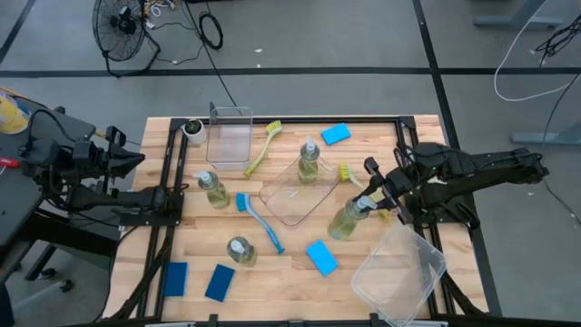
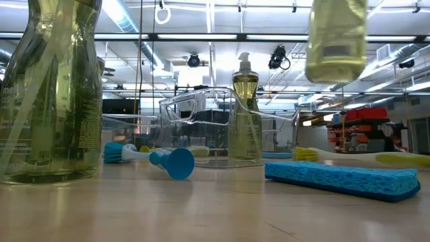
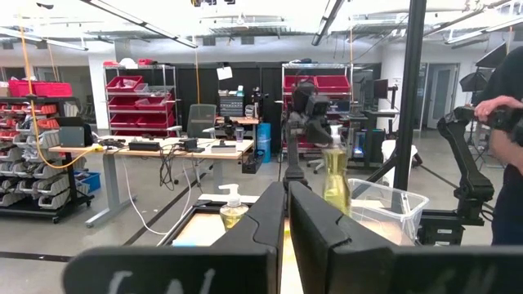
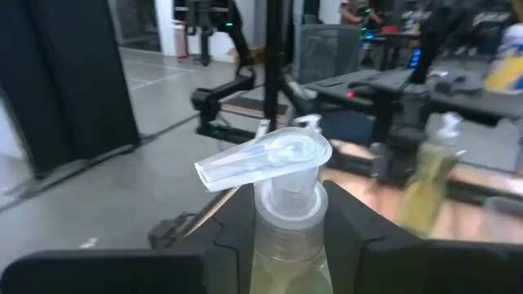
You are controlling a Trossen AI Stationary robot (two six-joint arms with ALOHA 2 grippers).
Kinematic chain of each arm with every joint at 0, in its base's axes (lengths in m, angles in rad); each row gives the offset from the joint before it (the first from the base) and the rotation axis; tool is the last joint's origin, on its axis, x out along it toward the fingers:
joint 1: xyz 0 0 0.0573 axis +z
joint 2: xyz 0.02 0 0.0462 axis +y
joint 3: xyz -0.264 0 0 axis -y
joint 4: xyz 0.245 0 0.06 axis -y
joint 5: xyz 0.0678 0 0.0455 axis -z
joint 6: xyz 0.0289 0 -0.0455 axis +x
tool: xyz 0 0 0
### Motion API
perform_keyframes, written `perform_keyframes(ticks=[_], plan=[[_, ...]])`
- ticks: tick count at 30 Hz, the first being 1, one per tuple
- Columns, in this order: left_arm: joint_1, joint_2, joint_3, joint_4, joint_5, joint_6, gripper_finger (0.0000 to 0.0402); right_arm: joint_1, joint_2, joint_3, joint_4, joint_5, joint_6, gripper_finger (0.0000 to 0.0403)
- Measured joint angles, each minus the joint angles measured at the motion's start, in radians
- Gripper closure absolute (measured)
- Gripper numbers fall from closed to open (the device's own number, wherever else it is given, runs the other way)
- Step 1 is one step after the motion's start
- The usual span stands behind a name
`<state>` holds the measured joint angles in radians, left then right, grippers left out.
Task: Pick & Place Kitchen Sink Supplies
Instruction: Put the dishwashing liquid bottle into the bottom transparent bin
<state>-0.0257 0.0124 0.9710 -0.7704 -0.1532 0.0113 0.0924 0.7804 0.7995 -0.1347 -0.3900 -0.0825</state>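
My left claw (image 3: 286, 214) is parked off the counter's (image 1: 272, 272) left edge, fingers closed on nothing, out of the way. Two blue sponges (image 1: 195, 280) lie at the near-left corner. Mid-counter, one bottle stands on the flat tray (image 1: 290, 204). My right claw (image 1: 374, 195) pinches a soap bottle (image 1: 348, 218) by the neck, lifted clear of the counter, with the clear bin (image 1: 399, 268) just beside it.

The right arm is reaching from the right side toward the table's middle. Its dark two-finger right gripper (image 1: 370, 202) is clamping the neck of a small clear bottle of yellow-green liquid (image 1: 349, 219) and holding it above the table. The left arm is resting at the far left, its left gripper (image 1: 136, 161) closed with nothing between its fingers.
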Motion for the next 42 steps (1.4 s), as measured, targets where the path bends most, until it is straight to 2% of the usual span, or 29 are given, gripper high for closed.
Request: perform_keyframes(ticks=[7, 17, 22, 33, 37, 42], plan=[[0.0, 0.0, 0.0, 0.0, 0.0, 0.0, 0.0376, -0.07, 0.082, 0.119, 0.001, 0.036, -0.083, 0.0305], [0.0, 0.0, 0.0, 0.0, 0.0, 0.0, 0.0376, -0.254, 0.148, 0.121, 0.013, 0.103, -0.116, 0.0305], [0.0, 0.0, 0.0, 0.0, 0.0, 0.0, 0.0376, -0.31, 0.179, 0.121, 0.013, 0.121, -0.135, 0.0305], [0.0, 0.0, 0.0, 0.0, 0.0, 0.0, 0.0376, -0.319, 0.168, -0.059, 0.186, 0.112, -0.067, 0.0305], [0.0, 0.0, 0.0, 0.0, 0.0, 0.0, 0.0376, -0.319, 0.167, -0.114, 0.272, 0.143, -0.039, 0.0305], [0.0, 0.0, 0.0, 0.0, 0.0, 0.0, 0.0376, -0.319, 0.167, -0.18, 0.288, 0.151, -0.034, 0.0305]])
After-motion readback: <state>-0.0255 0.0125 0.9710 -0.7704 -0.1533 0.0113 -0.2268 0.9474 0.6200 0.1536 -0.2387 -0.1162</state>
